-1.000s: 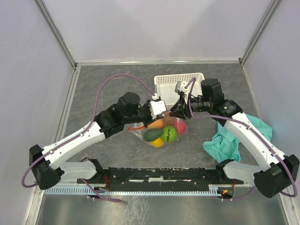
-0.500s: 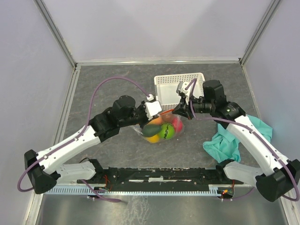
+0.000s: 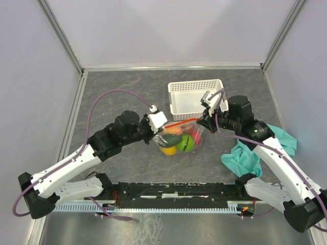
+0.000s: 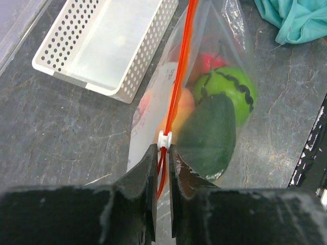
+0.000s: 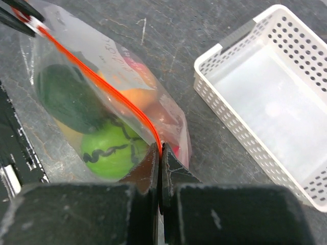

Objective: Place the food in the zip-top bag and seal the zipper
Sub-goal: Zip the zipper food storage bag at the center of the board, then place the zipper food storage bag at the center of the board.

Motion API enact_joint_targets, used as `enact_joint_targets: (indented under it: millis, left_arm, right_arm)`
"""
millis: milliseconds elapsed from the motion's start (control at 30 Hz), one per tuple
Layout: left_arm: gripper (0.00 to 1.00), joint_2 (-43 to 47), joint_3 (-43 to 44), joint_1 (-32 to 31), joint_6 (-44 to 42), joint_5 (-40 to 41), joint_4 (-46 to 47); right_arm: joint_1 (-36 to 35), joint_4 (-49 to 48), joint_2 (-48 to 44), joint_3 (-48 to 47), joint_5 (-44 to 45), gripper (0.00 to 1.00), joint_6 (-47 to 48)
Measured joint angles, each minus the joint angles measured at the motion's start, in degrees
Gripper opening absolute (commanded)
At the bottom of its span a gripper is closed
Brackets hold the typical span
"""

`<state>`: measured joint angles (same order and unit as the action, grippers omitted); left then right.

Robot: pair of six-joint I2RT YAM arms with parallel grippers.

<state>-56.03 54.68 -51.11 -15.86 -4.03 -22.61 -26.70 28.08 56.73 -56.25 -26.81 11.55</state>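
Note:
The clear zip-top bag (image 3: 180, 139) lies in front of the basket and holds the food: a green striped melon (image 4: 230, 94), a dark green avocado (image 4: 208, 135), a red apple (image 4: 212, 62) and an orange fruit (image 4: 179, 109). The red zipper (image 4: 180, 71) is stretched taut between both grippers. My left gripper (image 4: 163, 149) is shut on the white slider at the zipper's left end. My right gripper (image 5: 160, 151) is shut on the zipper (image 5: 102, 81) at the bag's right end, above the melon (image 5: 110, 148). In the top view the left gripper (image 3: 162, 127) and right gripper (image 3: 200, 122) hold the bag's top edge.
A white perforated basket (image 3: 196, 96) stands just behind the bag and looks empty in the wrist views. A teal cloth (image 3: 250, 153) lies crumpled at the right, under my right arm. The black rail (image 3: 179, 191) runs along the near edge.
My left gripper has drawn back to the left along the zipper. My right gripper has shifted slightly right. The red strip is now pulled straight between them.

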Motion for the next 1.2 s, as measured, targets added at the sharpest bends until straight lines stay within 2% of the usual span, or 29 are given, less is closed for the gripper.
enact_joint_targets:
  millis: [633,833,933,1100,1200]
  left_arm:
    - [0.03,9.9,-5.4,0.3,4.7,9.7,-3.1]
    - [0.04,12.0,-7.5,0.4,4.8,11.6,-2.5]
    - [0.18,11.8,-8.1,0.4,5.8,12.0,-1.2]
    - [0.62,11.6,-9.8,0.4,10.1,14.9,4.8]
    - [0.81,11.5,-12.1,0.4,14.9,19.5,9.4]
  right_arm:
    - [1.3,-0.2,-5.4,3.7,18.3,0.02,-5.7]
    - [1.7,-1.8,-5.4,5.0,21.5,0.02,-7.1]
    - [1.7,-2.7,-4.5,5.1,21.5,0.02,-7.7]
    - [1.7,-5.4,-3.9,5.4,21.5,0.02,-8.3]
    - [1.7,-7.3,-3.0,5.4,22.3,0.02,-8.3]
